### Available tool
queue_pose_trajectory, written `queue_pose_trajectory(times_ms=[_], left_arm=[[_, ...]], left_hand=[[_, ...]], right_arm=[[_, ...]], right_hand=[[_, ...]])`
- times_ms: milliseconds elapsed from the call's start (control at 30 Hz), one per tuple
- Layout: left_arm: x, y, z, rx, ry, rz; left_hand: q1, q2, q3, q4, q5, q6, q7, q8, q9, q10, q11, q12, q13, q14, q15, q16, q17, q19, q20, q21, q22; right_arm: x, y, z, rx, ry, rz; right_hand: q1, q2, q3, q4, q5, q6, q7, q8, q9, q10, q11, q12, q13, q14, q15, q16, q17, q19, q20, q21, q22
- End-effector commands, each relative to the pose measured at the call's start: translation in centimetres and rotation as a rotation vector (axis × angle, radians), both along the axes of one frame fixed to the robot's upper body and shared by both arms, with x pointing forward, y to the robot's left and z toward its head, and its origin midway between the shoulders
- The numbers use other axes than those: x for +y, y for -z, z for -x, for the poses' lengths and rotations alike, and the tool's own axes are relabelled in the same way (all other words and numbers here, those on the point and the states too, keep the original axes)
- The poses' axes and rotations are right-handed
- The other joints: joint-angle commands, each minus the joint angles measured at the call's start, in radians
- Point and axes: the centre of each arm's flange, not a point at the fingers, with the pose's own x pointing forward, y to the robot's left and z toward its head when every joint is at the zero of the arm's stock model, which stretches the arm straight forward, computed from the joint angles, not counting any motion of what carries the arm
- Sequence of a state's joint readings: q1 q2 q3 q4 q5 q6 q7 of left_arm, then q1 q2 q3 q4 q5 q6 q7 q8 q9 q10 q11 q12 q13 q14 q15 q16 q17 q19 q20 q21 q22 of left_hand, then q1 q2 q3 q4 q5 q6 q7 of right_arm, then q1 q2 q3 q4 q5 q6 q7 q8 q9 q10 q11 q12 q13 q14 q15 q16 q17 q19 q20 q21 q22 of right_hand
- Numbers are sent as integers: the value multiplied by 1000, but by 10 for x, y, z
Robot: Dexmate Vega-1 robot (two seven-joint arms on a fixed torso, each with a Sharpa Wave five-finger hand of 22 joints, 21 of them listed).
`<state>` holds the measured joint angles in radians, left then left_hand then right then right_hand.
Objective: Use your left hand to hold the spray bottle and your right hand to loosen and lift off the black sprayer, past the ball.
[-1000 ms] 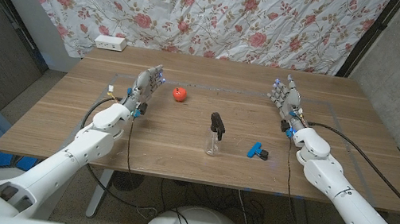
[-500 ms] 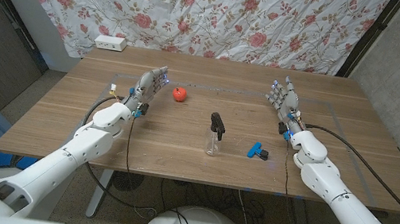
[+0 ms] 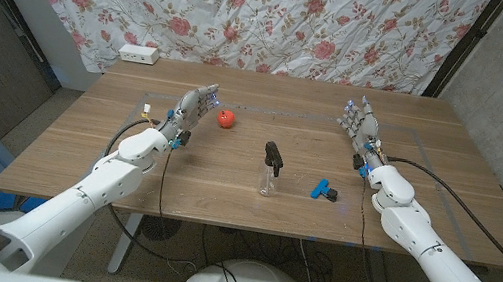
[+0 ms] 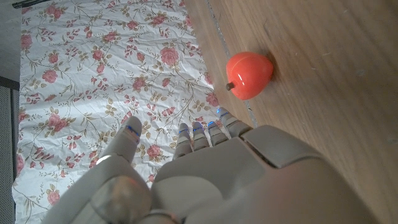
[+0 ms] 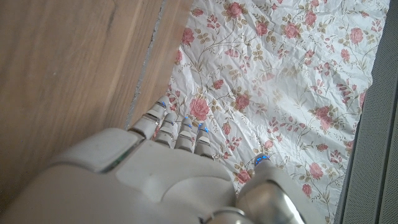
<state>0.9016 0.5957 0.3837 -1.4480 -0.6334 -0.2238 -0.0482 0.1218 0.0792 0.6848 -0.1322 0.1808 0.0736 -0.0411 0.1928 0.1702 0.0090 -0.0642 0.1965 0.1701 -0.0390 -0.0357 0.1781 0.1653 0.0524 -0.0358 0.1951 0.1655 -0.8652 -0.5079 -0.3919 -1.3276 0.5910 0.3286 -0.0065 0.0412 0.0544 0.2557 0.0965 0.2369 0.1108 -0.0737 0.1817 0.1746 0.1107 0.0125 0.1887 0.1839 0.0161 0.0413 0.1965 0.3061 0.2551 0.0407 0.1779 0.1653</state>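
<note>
A clear spray bottle [image 3: 269, 180] is seen standing upright near the middle of the wooden table [image 3: 78, 149], a little toward the near edge. Its black sprayer [image 3: 273, 156] is seated on top of it. A small red ball [image 3: 226, 119], shaped rather like an apple with a short stem, is found at about 10 o'clock from the bottle, well apart from it. A small blue and black object [image 3: 326, 189] lies on the table at 3 o'clock from the bottle, near it but not touching.

The left robot hand [image 3: 191, 108] is held up at about 9 o'clock from the ball, just beside it, with its fingers spread and nothing gripped. In the left wrist view the fingers [image 4: 198, 134] are seen extended and apart, and the ball [image 4: 249, 74] rests on the table beyond them without being touched.

The right robot hand [image 3: 359, 125] is raised at about 1 o'clock from the bottle, well apart from it, toward the far right part of the table. Its fingers are stretched out and separated, and nothing is held. The same is shown in the right wrist view, where the fingers [image 5: 177, 129] reach toward the table's far edge.

A flowered cloth [image 3: 252, 10] is hung behind the table, and a white power strip [image 3: 139, 53] is laid at the table's far left corner.
</note>
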Motion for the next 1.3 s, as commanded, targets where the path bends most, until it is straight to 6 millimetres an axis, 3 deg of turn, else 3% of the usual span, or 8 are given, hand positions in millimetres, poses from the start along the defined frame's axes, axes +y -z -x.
queue_pose_trajectory(times_ms=[33, 300, 567, 1100, 1300], left_arm=[[-10, 7, 18, 9, 44, -44], [-13, 6, 27, 3, 81, -92], [-13, 2, 25, -5, 134, -150], [-4, 7, 38, -4, 223, -211], [-3, 10, 43, 9, 266, -242]], left_hand=[[18, 2, 6, -14, -1, 13, -6, 5, 3, 14, -5, 9, 6, 2, -34, 3, 2, 10, -26, -1, 2], [38, -3, 10, -36, -3, 15, -14, 5, 3, 16, -14, 7, 6, 0, -40, 1, 2, 9, -29, -4, 2], [75, -17, 17, -58, -5, 39, -39, 14, 4, 27, -31, 7, 7, 8, -48, 2, 3, 12, -29, -7, 1], [123, -45, 25, -64, -1, 51, -50, 16, 6, 40, -46, 7, 8, 25, -44, 4, 3, 16, -35, -10, 0], [156, -61, 34, -64, 3, 57, -67, 16, 6, 41, -60, 5, 9, 20, -57, 0, 4, 10, -48, -15, -1]], right_arm=[[-6, 0, -2, -7, -1, 14], [-10, -1, 4, -30, 7, 16], [-9, 1, 12, -37, 49, 33], [-5, 3, 20, -41, 75, 32], [-5, 4, 24, -38, 73, 40]], right_hand=[[4, 4, 8, -4, 5, 12, -3, 7, 3, 13, 1, 7, 3, 4, 0, 6, -3, 7, -6, 7, 2], [6, 5, 10, -7, 5, 15, -2, 8, 3, 27, 8, 11, 3, 6, -2, 6, -7, 8, -8, 7, 2], [10, 7, 13, -11, 5, 13, 0, 7, 3, 25, 13, 9, 3, 10, -2, 7, -12, 8, -9, 8, 1], [15, 7, 16, -17, 4, 9, 1, 5, 3, 22, 16, 7, 3, 13, 1, 7, -20, 9, -9, 8, 2], [18, 8, 18, -20, 4, 9, 2, 6, 3, 23, 18, 7, 3, 13, 1, 7, -22, 9, -9, 8, 2]])
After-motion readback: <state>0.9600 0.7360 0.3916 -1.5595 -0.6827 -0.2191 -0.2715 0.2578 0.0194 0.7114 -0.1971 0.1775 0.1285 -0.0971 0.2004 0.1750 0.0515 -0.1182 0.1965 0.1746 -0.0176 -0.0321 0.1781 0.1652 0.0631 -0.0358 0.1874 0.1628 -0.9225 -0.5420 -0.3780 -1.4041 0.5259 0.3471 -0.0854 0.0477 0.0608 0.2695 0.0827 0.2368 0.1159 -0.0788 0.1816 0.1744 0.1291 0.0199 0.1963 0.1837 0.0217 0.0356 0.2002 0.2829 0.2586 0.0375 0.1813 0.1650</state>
